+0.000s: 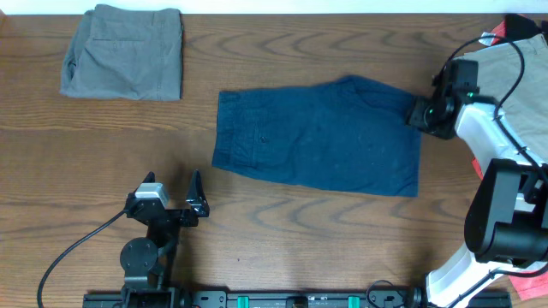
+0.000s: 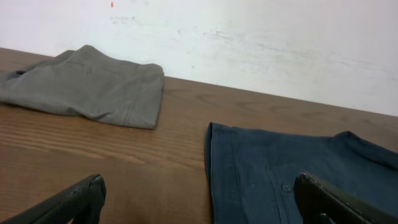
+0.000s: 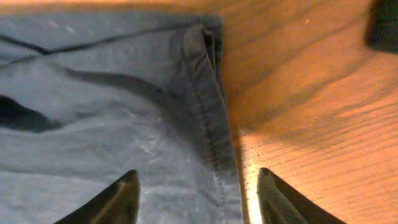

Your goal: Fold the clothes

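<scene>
The dark navy blue shorts point(image 1: 318, 137) lie spread flat in the middle of the table, waistband to the left. They also show in the left wrist view point(image 2: 292, 180) and the right wrist view point(image 3: 112, 118). My right gripper point(image 1: 421, 113) is open at their upper right corner, its fingers point(image 3: 198, 196) straddling the hemmed edge without closing on it. My left gripper point(image 1: 175, 205) is open and empty near the front of the table, left of the shorts; its fingers point(image 2: 199, 202) frame bare wood and the waistband. The grey-green shorts point(image 1: 124, 64) lie folded at the back left.
Tan cloth point(image 1: 514, 77) with a red patch lies at the right edge under the right arm. The left arm's base and cable point(image 1: 141, 257) stand at the front left. A white wall point(image 2: 249, 31) rises behind the table.
</scene>
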